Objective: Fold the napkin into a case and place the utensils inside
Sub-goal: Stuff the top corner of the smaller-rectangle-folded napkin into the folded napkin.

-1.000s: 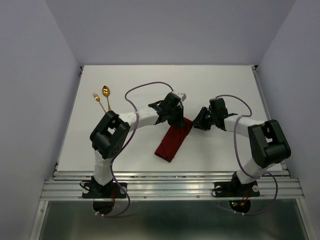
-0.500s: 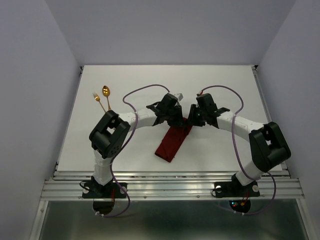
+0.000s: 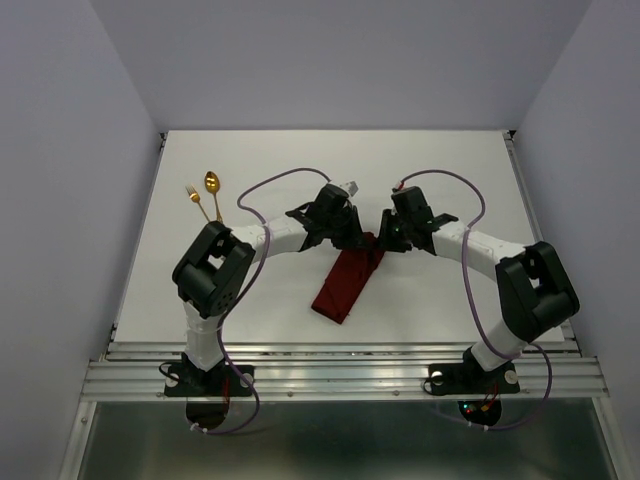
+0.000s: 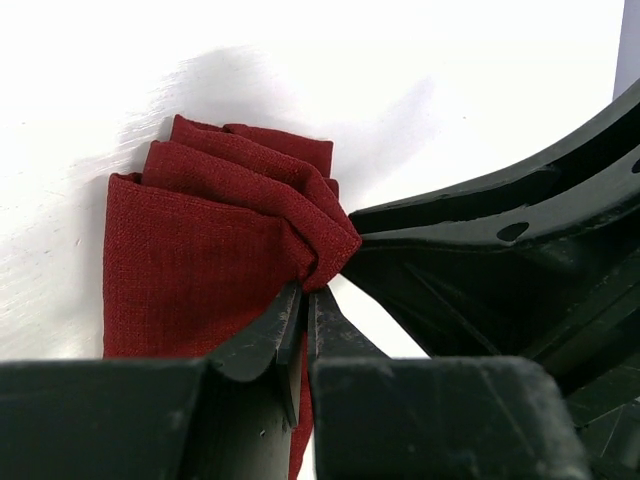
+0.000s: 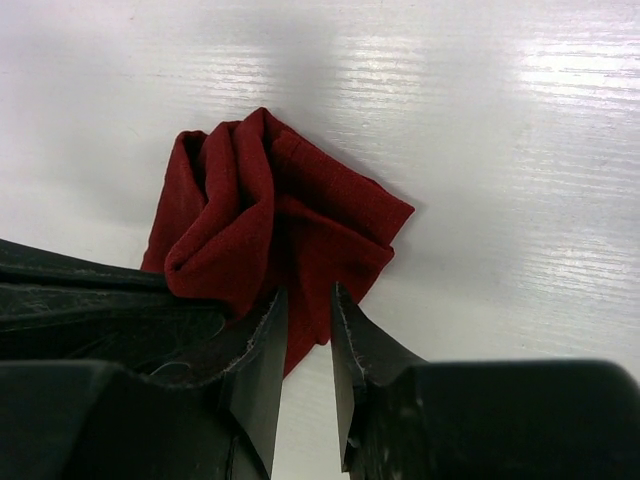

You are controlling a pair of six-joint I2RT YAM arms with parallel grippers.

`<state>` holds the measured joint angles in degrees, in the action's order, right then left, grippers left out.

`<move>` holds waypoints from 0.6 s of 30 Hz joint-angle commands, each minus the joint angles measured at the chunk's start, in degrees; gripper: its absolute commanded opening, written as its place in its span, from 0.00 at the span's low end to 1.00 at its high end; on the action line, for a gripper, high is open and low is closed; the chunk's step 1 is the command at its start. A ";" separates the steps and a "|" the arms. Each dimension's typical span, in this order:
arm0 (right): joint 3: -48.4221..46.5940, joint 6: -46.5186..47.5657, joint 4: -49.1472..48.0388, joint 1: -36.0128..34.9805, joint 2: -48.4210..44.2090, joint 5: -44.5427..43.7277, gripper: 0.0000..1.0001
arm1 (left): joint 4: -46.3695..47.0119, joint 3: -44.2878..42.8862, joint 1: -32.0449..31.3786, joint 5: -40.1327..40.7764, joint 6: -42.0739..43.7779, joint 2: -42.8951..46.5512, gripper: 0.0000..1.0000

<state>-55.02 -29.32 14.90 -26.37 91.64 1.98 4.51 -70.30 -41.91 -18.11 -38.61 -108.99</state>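
Left pincer (image 4: 305, 290), right pincer (image 5: 305, 296) — nose to nose at the case (image 3: 345, 285).

Both arms bend in over the far end of the folded dark red cloth strip (image 3: 343, 285). The left arm (image 3: 270, 238) angles in from the strip's left, and the left end effector (image 4: 305, 296) is pinched tight on a fold of it. Opposite, on the right arm (image 3: 482, 250), the right end effector (image 5: 308, 298) has its fingers slightly parted, straddling the strip's edge.

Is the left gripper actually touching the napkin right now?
Touching. The left wrist view shows the left gripper with its fingertips pinched together on a bunched fold at the corner of the napkin.
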 commanded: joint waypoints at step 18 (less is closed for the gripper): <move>-7.20 3.13 0.66 -3.68 6.27 -4.52 0.34 | 4.89 2.89 0.16 -1.84 -1.21 5.28 0.00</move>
<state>-59.53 -27.33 15.92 -28.80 97.27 0.10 6.90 -67.90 -41.85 -18.65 -39.75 -107.22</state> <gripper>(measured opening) 0.333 0.134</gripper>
